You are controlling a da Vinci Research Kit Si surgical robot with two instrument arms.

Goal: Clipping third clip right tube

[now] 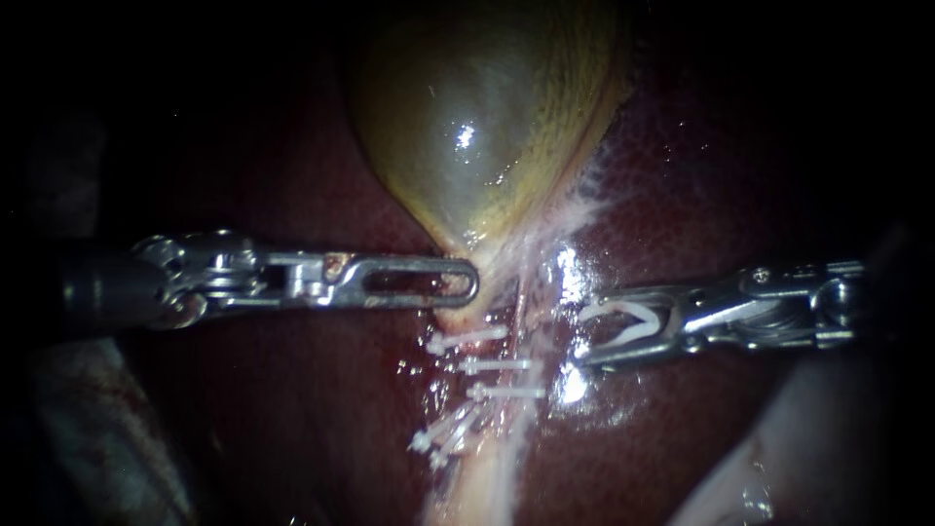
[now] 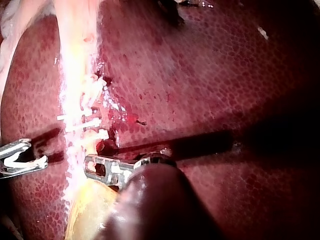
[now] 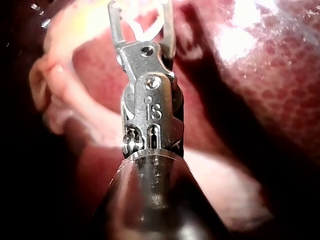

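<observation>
two instruments, one gallbladder, one liver: left instrument jaws closed on the gallbladder's neck, right instrument jaws spread wide with one open white clip seated between them, touching both. set clips: three stacked across the pale tube below the neck, plus an angled cluster lower down, count unsure. right tips sit just beside the tube's right edge, not around it; bare liver lies open behind them.
</observation>
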